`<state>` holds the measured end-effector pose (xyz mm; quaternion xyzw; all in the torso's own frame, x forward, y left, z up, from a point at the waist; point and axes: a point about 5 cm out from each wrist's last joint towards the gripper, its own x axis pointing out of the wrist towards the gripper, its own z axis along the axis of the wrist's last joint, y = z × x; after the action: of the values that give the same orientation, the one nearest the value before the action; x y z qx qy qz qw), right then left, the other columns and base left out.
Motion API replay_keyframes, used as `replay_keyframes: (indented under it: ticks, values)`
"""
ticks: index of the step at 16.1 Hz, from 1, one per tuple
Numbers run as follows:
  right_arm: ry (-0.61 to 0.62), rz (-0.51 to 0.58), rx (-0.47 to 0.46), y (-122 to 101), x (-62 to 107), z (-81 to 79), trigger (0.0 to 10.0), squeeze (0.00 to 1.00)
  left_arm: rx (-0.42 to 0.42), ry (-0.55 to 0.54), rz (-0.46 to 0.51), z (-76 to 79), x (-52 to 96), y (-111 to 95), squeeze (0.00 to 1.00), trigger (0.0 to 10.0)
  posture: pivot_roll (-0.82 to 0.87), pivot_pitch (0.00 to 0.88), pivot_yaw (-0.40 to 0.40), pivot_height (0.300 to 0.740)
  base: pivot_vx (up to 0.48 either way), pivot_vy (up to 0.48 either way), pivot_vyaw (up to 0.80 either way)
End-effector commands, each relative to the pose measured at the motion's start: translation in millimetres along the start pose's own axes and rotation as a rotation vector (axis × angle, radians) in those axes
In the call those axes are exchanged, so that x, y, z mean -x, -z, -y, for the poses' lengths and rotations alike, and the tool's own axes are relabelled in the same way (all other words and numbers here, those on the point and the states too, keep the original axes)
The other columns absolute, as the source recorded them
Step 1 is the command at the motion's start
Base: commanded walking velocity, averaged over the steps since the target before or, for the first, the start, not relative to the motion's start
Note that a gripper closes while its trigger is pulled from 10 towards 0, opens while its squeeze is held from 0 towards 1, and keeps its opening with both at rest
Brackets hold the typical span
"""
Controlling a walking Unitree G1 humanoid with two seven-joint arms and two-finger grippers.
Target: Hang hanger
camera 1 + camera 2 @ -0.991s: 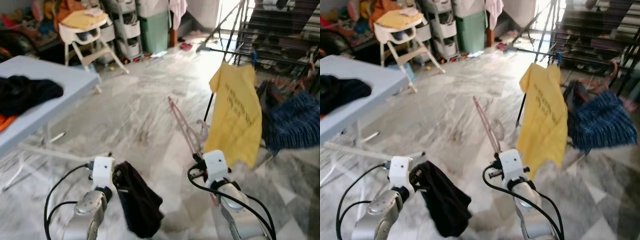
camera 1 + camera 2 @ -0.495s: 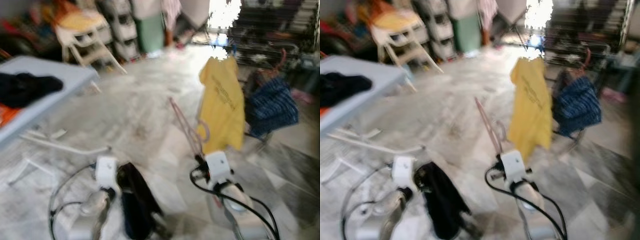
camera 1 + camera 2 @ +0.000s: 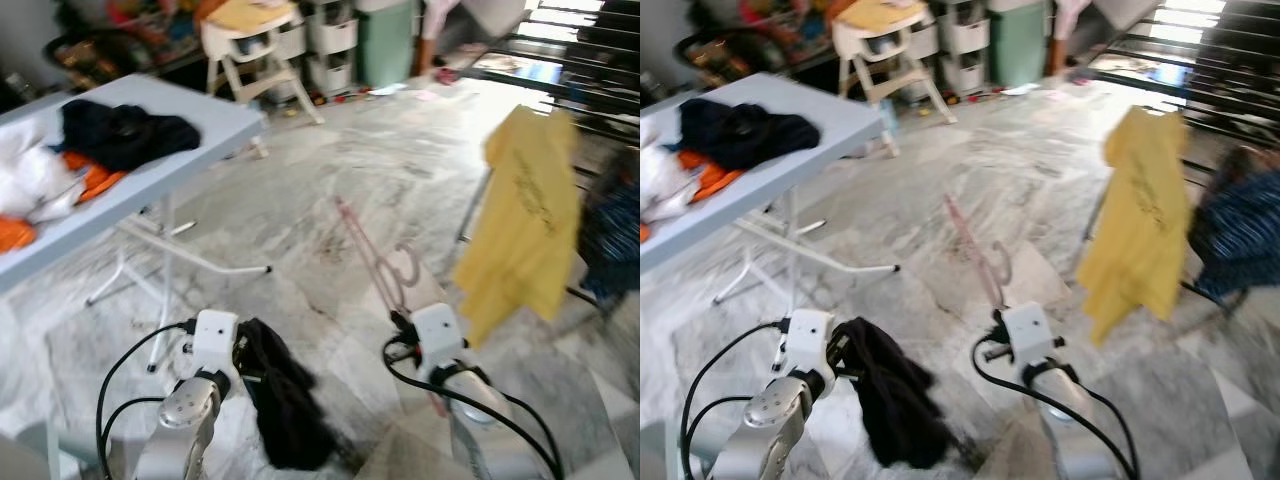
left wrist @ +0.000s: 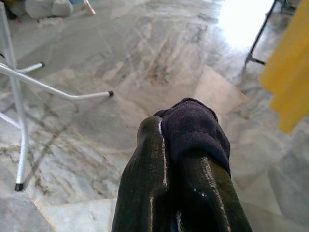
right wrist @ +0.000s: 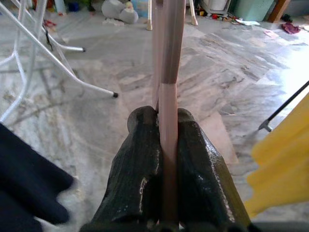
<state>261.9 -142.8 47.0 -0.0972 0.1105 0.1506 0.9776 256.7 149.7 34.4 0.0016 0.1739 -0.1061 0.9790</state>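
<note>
Turning of the robot's whole body has swung the view leftward since 1 second ago: the light blue folding table (image 3: pixel 150 140) with its heaped black, orange and white clothes now reaches further into the picture, and the yellow T-shirt (image 3: pixel 525 220) on the dark metal drying rack (image 3: pixel 590 70) sits nearer the right edge. Both arms keep their loads. The right gripper (image 5: pixel 164 145) is clamped on the thin pink plastic hanger (image 3: pixel 375 265), which rises tilted forward above the marble floor (image 3: pixel 300 180). The left gripper (image 4: pixel 176 145) pinches a limp dark cloth garment (image 3: pixel 285 405) hanging beside it.
</note>
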Motion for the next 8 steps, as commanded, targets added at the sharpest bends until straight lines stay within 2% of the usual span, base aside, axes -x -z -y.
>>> replay_keyframes:
  ticks: [1,2,3,5,6,7,8]
  values:
    - [-0.028,0.042,-0.004,-10,-2.8,-7.3,10.0,0.00,-0.041,-0.017,0.049,-6.7,0.1,-10,0.00,10.0,-0.11,0.009,0.090,0.740,0.000,0.000,0.80]
    - [-0.035,0.041,-0.004,-10,-2.4,-7.5,10.0,0.00,-0.096,0.002,0.073,-7.4,1.1,-12,0.00,10.0,-0.11,0.012,0.086,0.740,0.000,0.000,0.80]
    - [-0.044,0.041,0.006,-10,-2.5,-7.9,10.0,0.00,-0.104,-0.004,0.077,-10.8,1.1,-13,0.00,10.0,-0.11,0.013,0.084,0.740,0.000,0.000,0.80]
    - [-0.064,0.038,0.009,-11,-2.1,-8.5,10.0,0.00,-0.192,0.031,0.111,-22.2,-1.1,-22,0.00,10.0,-0.10,0.019,0.077,0.740,0.000,0.000,0.00]
    - [-0.081,0.040,0.025,-12,-2.4,-6.8,10.0,0.00,-0.238,0.039,0.104,-33.5,-5.6,-30,0.00,10.0,-0.10,0.021,0.076,0.740,0.000,0.000,0.00]
    - [-0.089,0.037,0.026,-14,-3.1,-3.9,10.0,0.00,-0.246,0.015,0.111,-41.4,-8.3,-36,0.00,10.0,-0.11,0.022,0.074,0.740,0.000,0.000,0.00]
    - [-0.102,0.034,0.043,-15,-3.8,-0.4,10.0,0.00,-0.245,-0.038,0.103,-55.7,-12.5,-41,0.00,10.0,-0.11,0.024,0.075,0.740,0.000,0.000,0.00]
